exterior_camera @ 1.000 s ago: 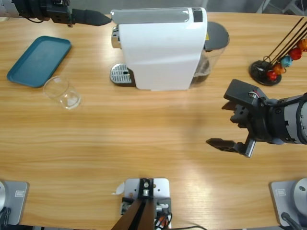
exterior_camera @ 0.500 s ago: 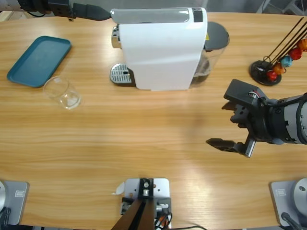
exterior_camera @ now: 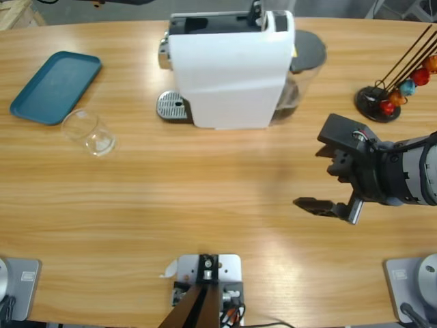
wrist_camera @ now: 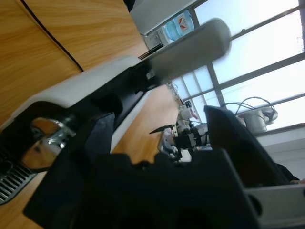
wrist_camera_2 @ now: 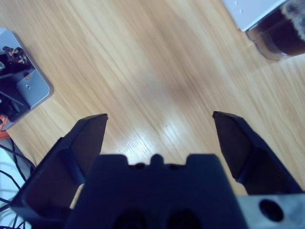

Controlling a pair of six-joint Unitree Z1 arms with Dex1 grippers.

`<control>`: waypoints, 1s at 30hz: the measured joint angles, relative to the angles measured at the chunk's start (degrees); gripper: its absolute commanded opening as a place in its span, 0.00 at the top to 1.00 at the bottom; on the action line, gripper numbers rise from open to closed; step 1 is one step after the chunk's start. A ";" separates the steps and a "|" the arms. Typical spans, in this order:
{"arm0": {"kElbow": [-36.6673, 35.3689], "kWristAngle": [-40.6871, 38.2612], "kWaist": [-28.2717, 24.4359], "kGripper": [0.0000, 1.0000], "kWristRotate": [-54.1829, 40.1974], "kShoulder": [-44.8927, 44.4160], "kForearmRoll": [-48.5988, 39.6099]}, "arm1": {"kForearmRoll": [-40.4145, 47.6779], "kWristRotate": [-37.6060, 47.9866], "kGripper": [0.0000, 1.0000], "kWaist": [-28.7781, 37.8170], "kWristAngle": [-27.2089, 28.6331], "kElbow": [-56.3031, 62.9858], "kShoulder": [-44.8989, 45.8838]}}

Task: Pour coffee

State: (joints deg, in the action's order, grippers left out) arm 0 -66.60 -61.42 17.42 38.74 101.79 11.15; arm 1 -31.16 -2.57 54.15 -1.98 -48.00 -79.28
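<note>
High view: coffee machine (exterior_camera: 229, 72) at the tabletop's far edge, lid (exterior_camera: 256, 12) raised, top slot open. Glass cup (exterior_camera: 89, 132) just beside the blue tray (exterior_camera: 54, 86) near the left edge. Capsule rack (exterior_camera: 395, 85) at the right edge. My right gripper (exterior_camera: 326, 179) hangs over bare wood, jaws wide.

Left wrist view: my left gripper (wrist_camera: 157, 129) is spread wide by the machine's lifted lid (wrist_camera: 186, 47), holding nothing.

Right wrist view: right gripper (wrist_camera_2: 159, 121) wide, empty; no coffee visible anywhere.
</note>
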 measured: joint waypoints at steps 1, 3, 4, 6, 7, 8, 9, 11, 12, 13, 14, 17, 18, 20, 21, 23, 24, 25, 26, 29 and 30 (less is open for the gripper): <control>-0.09 -0.01 0.01 0.20 0.13 -0.08 0.01 | 0.00 0.00 0.02 0.00 0.00 -0.02 -0.02; -0.18 -0.02 0.01 0.20 0.25 -0.24 0.01 | 0.00 0.00 0.03 0.00 0.00 -0.02 -0.02; -0.24 -0.02 0.01 0.22 0.28 -0.33 0.01 | 0.00 0.00 0.03 0.01 0.00 -0.02 -0.02; -0.27 -0.03 0.01 0.29 0.30 -0.47 0.01 | -0.01 0.00 0.04 0.00 0.00 -0.02 -0.02; -0.27 -0.03 0.01 0.32 0.29 -0.56 0.01 | -0.01 0.00 0.04 0.00 0.00 -0.02 -0.02; -0.20 -0.03 0.01 0.32 -0.03 -0.76 0.01 | -0.01 0.00 0.03 0.01 0.00 -0.02 -0.02; 0.21 -0.03 0.01 0.32 -1.02 -1.37 0.01 | -0.01 0.00 0.03 0.00 0.00 -0.02 -0.02; 2.08 0.31 0.02 0.32 -4.74 -3.78 0.01 | -0.01 0.00 0.01 0.01 0.00 -0.02 -0.02; 3.29 1.11 0.02 0.32 -6.96 -5.59 -0.09 | -0.01 0.00 0.00 0.01 0.00 -0.02 -0.02; 4.51 2.21 0.02 0.32 -9.43 -7.70 -0.95 | -0.01 0.00 0.00 0.01 0.00 -0.02 -0.02; 5.18 3.70 0.03 0.32 -12.21 -9.96 -2.78 | -0.01 0.01 0.00 0.01 0.00 -0.02 -0.02; 5.54 11.53 1.41 0.19 -22.21 -17.63 -13.44 | -0.01 0.08 0.00 0.01 0.00 -0.02 -0.03; 4.79 15.41 2.44 0.13 -25.76 -20.05 -18.41 | -0.01 0.17 0.00 0.01 0.01 -0.02 -0.03; 1.29 25.26 5.34 0.08 -32.29 -23.65 -29.09 | -0.01 0.45 0.02 0.01 0.23 -0.02 -0.03; -1.07 31.55 7.35 0.08 -35.29 -24.65 -34.81 | -0.01 0.72 0.03 0.01 0.76 -0.02 -0.03; -4.93 44.98 11.57 0.08 -39.76 -25.22 -43.93 | -0.03 1.60 0.04 0.01 2.65 -0.02 -0.01; -5.72 51.32 13.59 0.08 -41.36 -25.25 -47.10 | -0.14 2.09 0.04 -0.09 3.82 -0.02 0.06; -5.88 56.66 15.29 0.08 -42.56 -25.25 -49.51 | -0.35 2.61 0.04 -0.66 5.06 -0.02 0.28; -5.82 60.62 16.32 0.08 -43.20 -25.25 -51.15 | -0.66 3.18 0.04 -2.08 6.17 -0.02 0.92; -3.83 66.02 17.83 0.09 -42.66 -26.00 -51.98 | -1.57 5.32 0.04 -8.50 7.81 -0.12 4.27; -2.93 66.35 17.93 0.09 -42.32 -26.61 -51.60 | -2.04 6.13 0.06 -11.00 7.86 -0.31 5.64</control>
State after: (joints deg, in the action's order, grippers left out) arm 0 -69.53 4.93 35.35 -3.58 75.18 -40.45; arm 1 -33.21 3.56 43.15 5.88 -48.31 -73.64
